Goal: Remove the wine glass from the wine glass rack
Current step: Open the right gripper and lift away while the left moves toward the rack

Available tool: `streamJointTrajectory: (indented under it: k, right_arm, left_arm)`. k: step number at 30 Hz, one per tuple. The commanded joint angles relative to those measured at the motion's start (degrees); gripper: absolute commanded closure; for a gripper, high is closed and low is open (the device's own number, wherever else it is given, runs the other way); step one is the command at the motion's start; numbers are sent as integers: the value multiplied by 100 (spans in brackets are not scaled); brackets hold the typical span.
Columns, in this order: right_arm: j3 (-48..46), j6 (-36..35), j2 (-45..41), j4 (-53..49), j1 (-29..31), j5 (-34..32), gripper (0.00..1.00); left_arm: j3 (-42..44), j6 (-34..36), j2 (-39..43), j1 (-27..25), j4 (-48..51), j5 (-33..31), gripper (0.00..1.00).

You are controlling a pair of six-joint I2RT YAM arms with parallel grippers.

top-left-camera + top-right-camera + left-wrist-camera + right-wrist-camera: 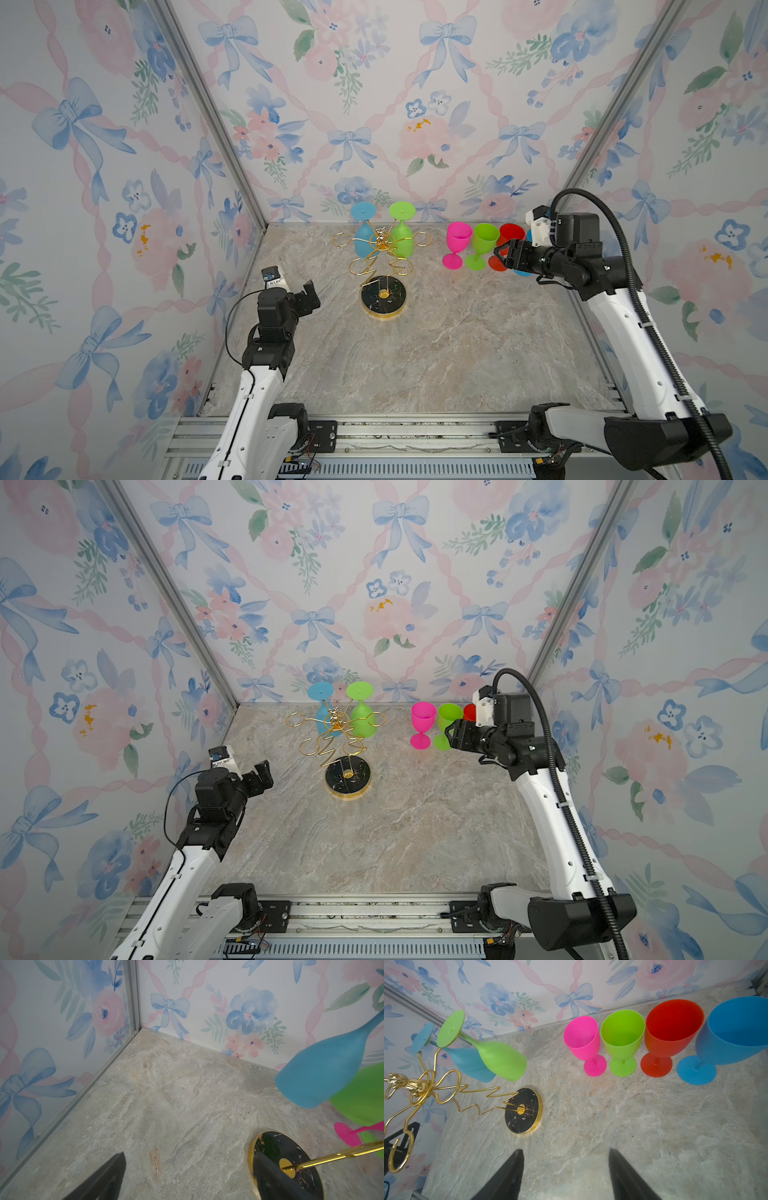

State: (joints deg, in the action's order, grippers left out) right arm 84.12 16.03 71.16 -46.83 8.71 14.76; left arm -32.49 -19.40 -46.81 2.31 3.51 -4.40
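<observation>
left gripper spread wide, nothing between its fingers, raised over the near left part of the marble table. near the rack's round base, apart from it in both top views.

further in, wine glass rack upright at mid table, left of centre: black marbled base with gold rim flat on the marble, gold post rising from it, looped wire arms fanning out at the top. hung upside down from the two rear arms, feet up and bowls down: blue wine glass on the left, green wine glass on the right, side by side, bowls close together; touching or not, cannot tell.

right of the rack and well apart from it, right gripper reaching in over the table, fingers parted, gripping nothing, bare marble showing between them in the wrist view. just beyond, four glasses standing upright in a row along the back edge: pink glass, green standing glass, red glass, blue standing glass. in both top views, gripper body covering part of the red one and most of the blue one.

behind everything, floral back wall.
</observation>
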Motion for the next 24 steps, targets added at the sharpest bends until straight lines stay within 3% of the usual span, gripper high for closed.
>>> streamJointTrajectory:
  k: [1,7,16,24]
  right_arm:
    - [-307,-65,-251,-35,296,-82,32]
    - [-680,-10,-656,-77,726,-253,32]
    - [-723,-17,-1053,-384,887,-383,32]
    - [-926,-114,-1265,-368,887,-406,30]
  left_arm:
    - [-170,-187,-94,250,6,740,3]
    - [-287,-238,-315,561,-167,978,4]
    - [-1486,-796,-1074,669,1,1619,5]
    - [-2649,-1555,-2191,830,27,3074,11]
